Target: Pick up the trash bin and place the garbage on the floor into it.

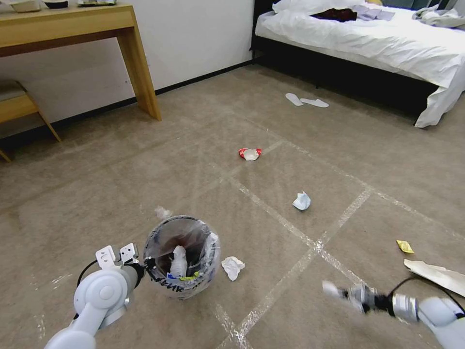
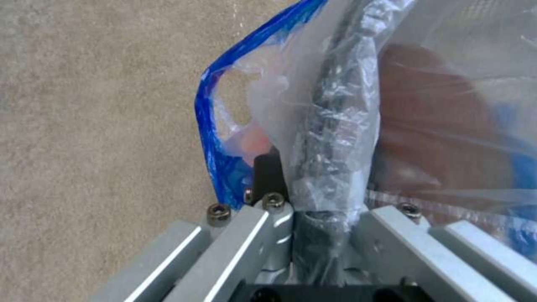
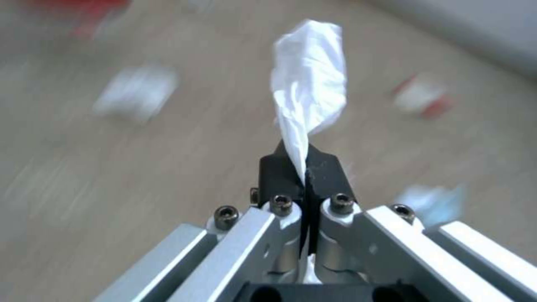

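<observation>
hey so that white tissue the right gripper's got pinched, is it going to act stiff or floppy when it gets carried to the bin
Probably floppy: the white tissue is crumpled into soft folds above the right gripper, which is shut on one thin corner. It looks very light, so it may flutter or swing in transit. With so small a pinch, it could slip free before reaching the trash bin, held by the left gripper.

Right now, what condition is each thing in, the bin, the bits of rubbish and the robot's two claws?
trash bin: upright, lined with a bag, litter inside, held at its rim.
left gripper: shut on the bin's rim.
right gripper: shut on a white tissue.
crumpled tissue: lying on the floor beside the bin.
bluish paper wad: on the floor.
red-white paper bowl: crushed, on the floor.
yellow wrapper: on the floor.
</observation>
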